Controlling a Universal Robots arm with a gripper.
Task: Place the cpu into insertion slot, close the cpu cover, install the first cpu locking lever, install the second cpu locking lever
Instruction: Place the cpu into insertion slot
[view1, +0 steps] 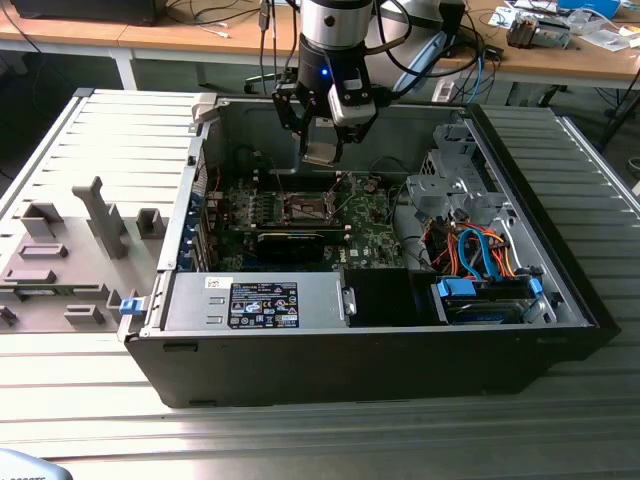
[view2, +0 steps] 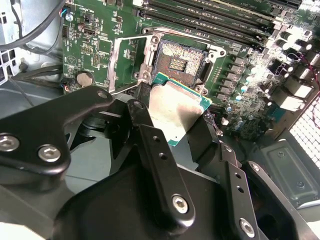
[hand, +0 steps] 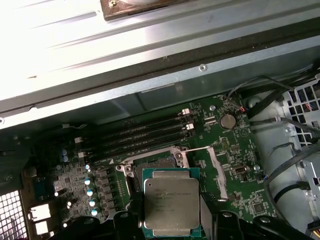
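1. Gripper (view1: 322, 150) of black metal, two-fingered, hangs above the open dark grey computer case (view1: 400, 370) in the exterior view, over the green circuit board (view1: 375, 228).
2. Its fingers (view2: 145, 131) are closed narrowly onto two opposite edges of the small flat square cpu (view2: 177, 112) with the pale silver-grey face — the chip is gripped and held clear of the board.
3. In both wrist views the cpu (hand: 171, 205) hangs above and partly in front of the small square metal-rimmed insertion slot (view2: 179, 61), whose dark centre lies bare.
4. Thin grey metal frame of the cpu cover (view2: 117, 60) is swung open beside the slot, not over it.
5. Round silver coin cell (hand: 228, 120) and a row of long black memory slots (hand: 140, 132) lie on the board near the slot.
6. Long black card (view1: 290, 240) stands on the board just beside the slot — on its near side in the exterior view.
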